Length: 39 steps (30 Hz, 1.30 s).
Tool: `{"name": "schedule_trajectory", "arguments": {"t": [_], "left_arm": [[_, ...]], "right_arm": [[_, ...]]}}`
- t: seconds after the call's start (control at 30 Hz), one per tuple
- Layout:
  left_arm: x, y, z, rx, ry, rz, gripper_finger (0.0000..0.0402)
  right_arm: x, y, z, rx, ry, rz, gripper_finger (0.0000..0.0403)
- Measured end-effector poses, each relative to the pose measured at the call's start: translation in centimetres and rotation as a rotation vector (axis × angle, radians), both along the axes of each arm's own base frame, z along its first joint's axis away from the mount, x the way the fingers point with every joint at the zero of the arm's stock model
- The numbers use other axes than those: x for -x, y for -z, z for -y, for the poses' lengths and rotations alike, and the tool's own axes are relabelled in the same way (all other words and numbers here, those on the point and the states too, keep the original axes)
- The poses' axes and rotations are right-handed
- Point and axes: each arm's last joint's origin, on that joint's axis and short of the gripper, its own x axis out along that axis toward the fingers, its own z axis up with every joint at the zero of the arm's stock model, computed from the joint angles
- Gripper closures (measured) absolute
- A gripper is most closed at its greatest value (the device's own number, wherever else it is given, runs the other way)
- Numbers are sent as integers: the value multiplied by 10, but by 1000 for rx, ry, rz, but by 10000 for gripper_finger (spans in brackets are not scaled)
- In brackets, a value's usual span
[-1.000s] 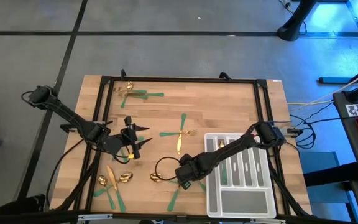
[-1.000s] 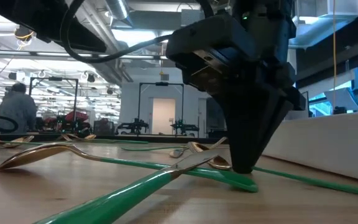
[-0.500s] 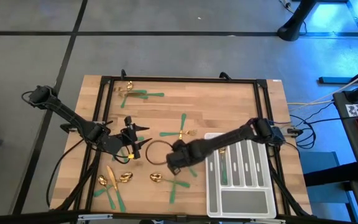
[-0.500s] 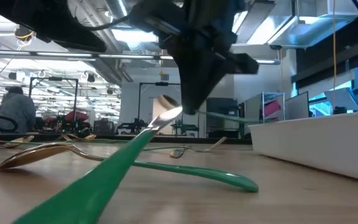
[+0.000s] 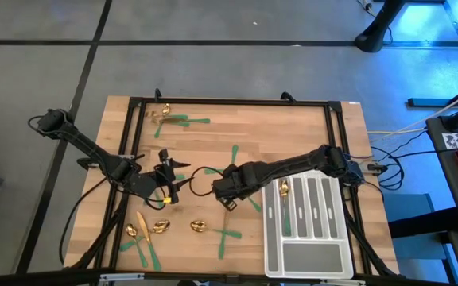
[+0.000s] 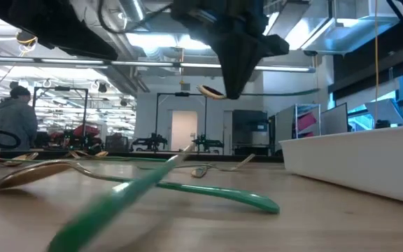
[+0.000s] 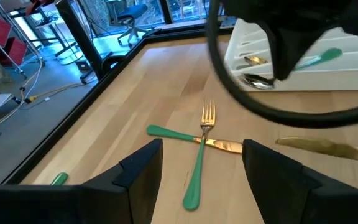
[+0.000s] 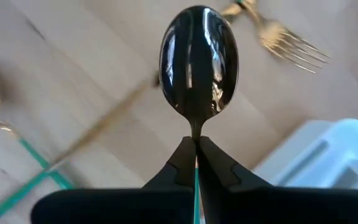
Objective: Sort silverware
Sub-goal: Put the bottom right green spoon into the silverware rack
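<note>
Up close, the right gripper [image 8: 196, 152] is clamped shut on a spoon [image 8: 198, 60], its two fingers pinching the slim neck so the shiny bowl stands out in front of them. Seen from above, this gripper [image 5: 230, 193] sits over the middle of the wooden table [image 5: 293, 131], just beside the far-left corner of the pale grey divided tray [image 5: 275, 254], with the spoon's green handle [image 5: 254, 203] slanting out toward the tray. At table height the spoon [image 6: 210, 91] hangs in the air well above the board, its bowl pointing away from the tray wall [image 6: 355, 157].

Nearer the front edge, several more pieces lie loose on the wood: a gold spoon with a green handle [image 6: 145, 183] crosses under a blurred green handle [image 6: 117, 203], and from above a small group [image 5: 145, 230] and a crossed pair [image 5: 227, 236] rest there.

Farther left, the left gripper [image 5: 168, 179] hovers above the table with its fingers [image 7: 138, 171] spread apart and nothing between them. Beyond them a fork [image 7: 201, 152] and a knife [image 7: 191, 138] lie crossed, another knife [image 7: 325, 146] beside them.

Inside the tray, one spoon already lies in a long compartment. At the far left corner, another cluster of silverware [image 5: 173, 119] lies on the wood. A person [image 6: 16, 122] shows in the room behind.
</note>
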Motion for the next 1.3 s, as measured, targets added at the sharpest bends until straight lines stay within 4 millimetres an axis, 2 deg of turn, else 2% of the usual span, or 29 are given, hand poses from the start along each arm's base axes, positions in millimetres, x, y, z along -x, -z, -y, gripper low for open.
{"name": "schedule_trajectory", "arguments": {"t": [0.1, 0.17, 0.3, 0.4, 0.47, 0.57, 0.7, 0.8, 0.97, 1.3], "left_arm": [[0, 0, 0, 4, -1, 0, 190], [1, 1, 0, 10, -6, -5, 190], [1, 3, -1, 20, -13, -12, 190], [3, 5, 0, 32, -17, -24, 190], [5, 6, 1, 40, -16, -31, 190], [6, 6, 3, 47, -7, -33, 190], [6, 6, 4, 44, -1, -34, 190], [6, 6, 4, 44, -3, -32, 190], [5, 4, 4, 34, 7, -21, 190], [4, 4, 4, 32, 9, -17, 190]], "right_arm": [[7, -2, 3, 15, 1, -68, 401], [19, -12, 2, 26, -1, -113, 401], [49, -38, -11, 41, 45, -132, 401], [73, -43, -24, 47, 117, -87, 402], [97, -45, -29, 75, 207, -102, 402], [125, -34, -35, 91, 351, -84, 402], [144, -14, -39, 31, 440, 1, 402], [150, 10, -41, 1, 437, 31, 402], [159, 40, -38, -48, 463, -21, 402], [164, 67, -35, -113, 529, -31, 402]]}}
